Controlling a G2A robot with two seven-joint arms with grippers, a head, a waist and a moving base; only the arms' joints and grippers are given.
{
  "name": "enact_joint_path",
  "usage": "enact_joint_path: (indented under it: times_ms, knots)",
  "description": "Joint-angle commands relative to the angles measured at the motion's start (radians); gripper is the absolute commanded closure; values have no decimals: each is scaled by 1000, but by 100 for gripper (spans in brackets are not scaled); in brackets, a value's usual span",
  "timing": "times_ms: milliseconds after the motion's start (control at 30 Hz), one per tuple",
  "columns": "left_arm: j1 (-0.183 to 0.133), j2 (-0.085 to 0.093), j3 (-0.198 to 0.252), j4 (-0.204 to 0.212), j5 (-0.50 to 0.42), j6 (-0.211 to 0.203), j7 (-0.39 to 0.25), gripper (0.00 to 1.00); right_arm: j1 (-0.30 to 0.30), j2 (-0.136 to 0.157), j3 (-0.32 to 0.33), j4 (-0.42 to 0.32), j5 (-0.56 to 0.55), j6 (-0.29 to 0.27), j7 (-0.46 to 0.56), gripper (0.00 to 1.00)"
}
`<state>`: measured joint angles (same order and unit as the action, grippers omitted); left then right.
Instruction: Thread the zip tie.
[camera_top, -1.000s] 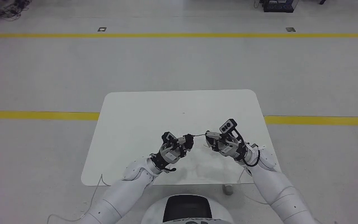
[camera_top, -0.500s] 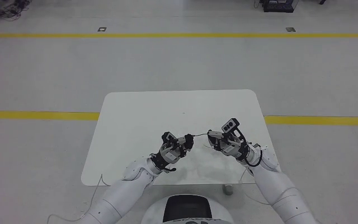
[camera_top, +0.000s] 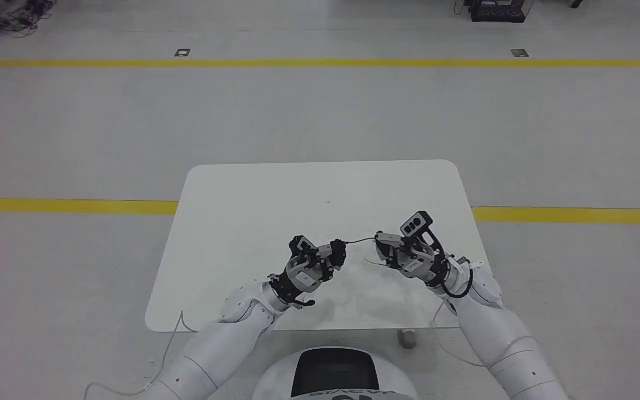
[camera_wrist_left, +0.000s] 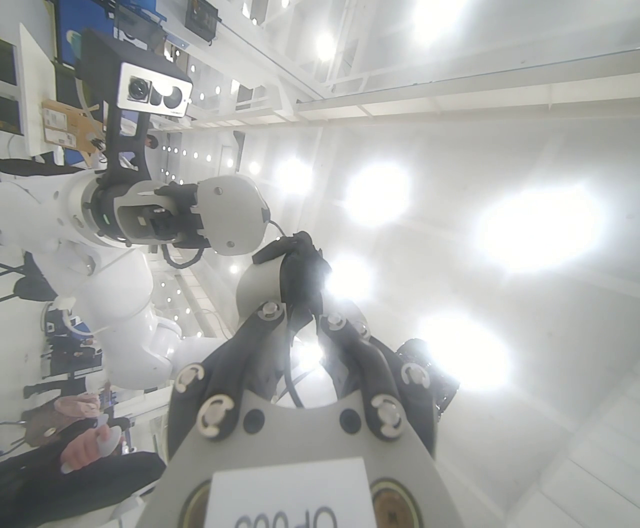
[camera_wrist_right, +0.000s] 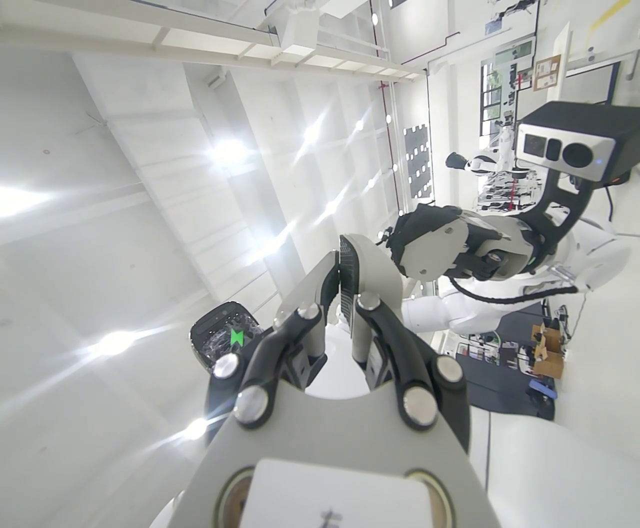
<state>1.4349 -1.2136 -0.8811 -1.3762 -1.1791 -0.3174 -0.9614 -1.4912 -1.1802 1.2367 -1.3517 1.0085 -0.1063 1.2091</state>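
Firmly closed, the left gripper (camera_top: 336, 250) is clamped on one end of the zip tie (camera_top: 355, 240), and the other end is pinched by the right gripper (camera_top: 381, 241), whose fingers are likewise drawn together. From above, the tie is seen as a thin black line, slightly arched between the two tips, which are held near each other but apart over the near half of the table (camera_top: 260, 200). In the left wrist view, dark pads (camera_wrist_left: 300, 270) are shown pressed on the strap. In the right wrist view, ribbed pads (camera_wrist_right: 345, 265) are shown flat together, and the strap between them is too thin to be made out. The tabletop is white and round-cornered, set on a grey floor (camera_top: 100, 130) crossed by yellow lines (camera_top: 300, 63). Bright ceiling lamps (camera_wrist_left: 540, 227) are caught by both wrist cameras.
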Motion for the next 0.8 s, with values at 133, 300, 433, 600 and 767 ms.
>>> enact_joint_path:
  times_ms: [133, 300, 433, 600, 767]
  knots:
    - [0, 0, 0, 0, 0, 0, 0, 100, -1, 0, 5, 6, 3, 1, 1, 100]
    - [0, 0, 0, 0, 0, 0, 0, 100, -1, -1, 7, 9, 3, 0, 1, 100]
    - [0, 0, 0, 0, 0, 0, 0, 100, -2, -1, 10, 14, 5, -1, 1, 100]
    - [0, 0, 0, 0, 0, 0, 0, 100, -3, -1, 13, 17, 6, -3, 2, 100]
    - [0, 0, 0, 0, 0, 0, 0, 100, -7, -1, 17, 17, 6, -5, 2, 100]
